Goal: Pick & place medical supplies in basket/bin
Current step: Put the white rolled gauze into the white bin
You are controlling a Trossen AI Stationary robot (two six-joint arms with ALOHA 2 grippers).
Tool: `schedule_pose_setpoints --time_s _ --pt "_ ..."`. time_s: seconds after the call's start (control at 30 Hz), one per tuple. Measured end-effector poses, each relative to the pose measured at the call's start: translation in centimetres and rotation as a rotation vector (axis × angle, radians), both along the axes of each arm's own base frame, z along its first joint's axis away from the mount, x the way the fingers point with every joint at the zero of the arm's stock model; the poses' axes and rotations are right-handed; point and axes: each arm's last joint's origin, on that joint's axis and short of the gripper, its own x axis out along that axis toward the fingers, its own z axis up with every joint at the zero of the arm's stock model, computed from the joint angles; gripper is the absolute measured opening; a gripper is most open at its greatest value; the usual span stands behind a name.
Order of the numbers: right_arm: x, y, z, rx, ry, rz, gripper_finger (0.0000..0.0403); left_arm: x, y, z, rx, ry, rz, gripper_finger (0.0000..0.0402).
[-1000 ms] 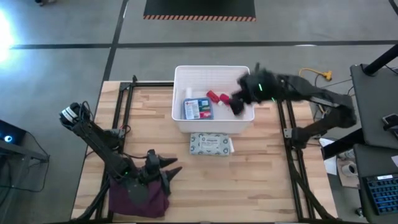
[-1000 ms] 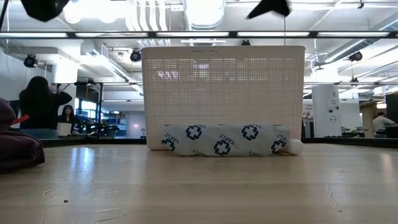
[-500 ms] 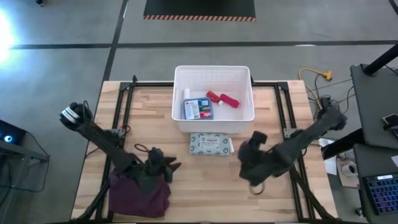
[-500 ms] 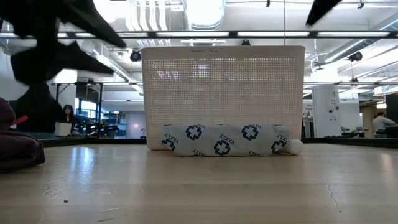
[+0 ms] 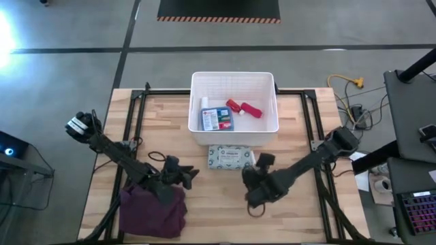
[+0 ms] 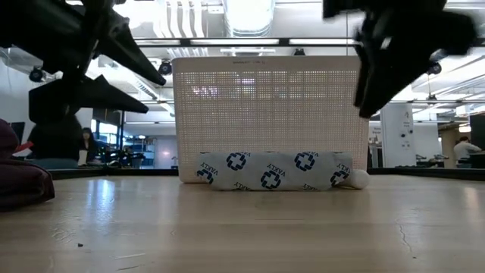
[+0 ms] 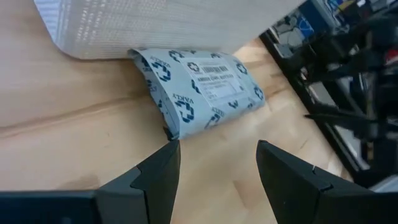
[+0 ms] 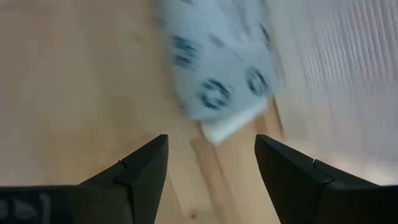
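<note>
The white slotted basket (image 5: 269, 82) holds the blue first-aid box (image 5: 216, 119), a red bottle and tube (image 5: 244, 107) and a small white bottle (image 5: 204, 102). The grey-green packet (image 5: 230, 157) lies flat on the table against the basket's near wall (image 6: 273, 114). A small white item (image 5: 253, 158) sits at the packet's right end. My left gripper (image 5: 187, 175) is open, to the packet's near left (image 7: 199, 81). My right gripper (image 5: 255, 167) is open, just to the near right of the packet (image 8: 217, 68) and the white item (image 8: 233, 124). Neither touches anything.
A folded maroon cloth (image 5: 153, 211) lies at the table's near left corner, under the left arm. Black rails (image 5: 139, 109) run along the table's left and right sides. Bare wood (image 5: 225, 211) lies on the near side of the packet. People stand in the room beyond the table.
My right arm has swung from above the basket's right side down to the table's near right, then leftward toward the packet. My left gripper has edged toward the far edge and the packet. The packet and the things in the basket have stayed in place.
</note>
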Motion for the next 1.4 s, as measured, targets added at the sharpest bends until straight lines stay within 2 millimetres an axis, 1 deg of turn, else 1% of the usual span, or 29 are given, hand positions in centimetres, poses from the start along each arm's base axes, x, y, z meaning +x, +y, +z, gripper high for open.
schedule_pose_setpoints --time_s 0.07,0.13,0.2,0.33,0.43,0.5,0.53,0.67,0.77,0.87,1.07,1.17,1.23,1.33,1.4 --pt "-0.6 -1.5 -0.2 0.050 -0.062 -0.183 0.0231 0.0 0.0 0.1 -0.009 -0.006 0.003 0.0195" --pt "-1.7 -3.1 0.0 0.111 -0.151 -0.369 0.0231 0.1 -0.1 0.2 -0.013 -0.011 0.002 0.0195" --pt "-2.8 -4.5 -0.1 0.209 -0.246 -0.532 0.0231 0.1 -0.1 0.3 -0.010 -0.010 0.000 0.0195" --pt "-4.6 -6.5 -1.7 0.500 -0.358 -0.776 0.0231 0.1 -0.1 0.3 -0.007 -0.009 -0.001 0.0195" --pt "-5.6 -7.1 -4.1 0.638 -0.363 -0.895 0.0230 0.1 -0.1 0.3 -0.006 -0.008 -0.001 0.0195" --pt "-5.9 -7.0 -5.0 0.676 -0.394 -0.916 0.0230 0.1 -0.1 0.3 -0.006 -0.007 -0.002 0.0195" --pt "-5.8 -7.0 -5.0 0.692 -0.429 -0.932 0.0230 0.1 -0.1 0.3 -0.006 -0.007 -0.002 0.0195" --pt "-5.6 -7.7 -5.4 0.613 -0.507 -0.989 0.0230 0.1 -0.1 0.3 -0.006 -0.007 -0.003 0.0195" --pt "-4.9 -7.8 -5.2 0.587 -0.493 -0.970 0.0230 0.1 -0.1 0.3 -0.007 -0.007 -0.004 0.0195" --pt "-4.4 -8.2 -6.2 0.501 -0.424 -1.001 0.0230 0.1 -0.1 0.3 -0.007 -0.007 -0.004 0.0195" --pt "-1.4 -7.6 -7.1 0.487 -0.407 -0.999 0.0230 0.1 -0.1 0.3 -0.007 -0.007 -0.003 0.0195" --pt "0.1 -7.4 -6.7 0.480 -0.395 -0.964 0.0230 0.1 -0.1 0.3 -0.007 -0.007 -0.004 0.0195" --pt "1.0 -7.1 -5.8 0.487 -0.399 -0.943 0.0230 0.1 -0.2 0.3 -0.007 -0.007 -0.005 0.0195" --pt "1.6 -6.9 -4.6 0.447 -0.407 -0.938 0.0230 0.1 -0.2 0.3 -0.009 -0.007 -0.007 0.0195" --pt "1.7 -7.4 -4.6 0.400 -0.384 -0.966 0.0230 0.1 -0.2 0.3 -0.010 -0.008 -0.006 0.0195"
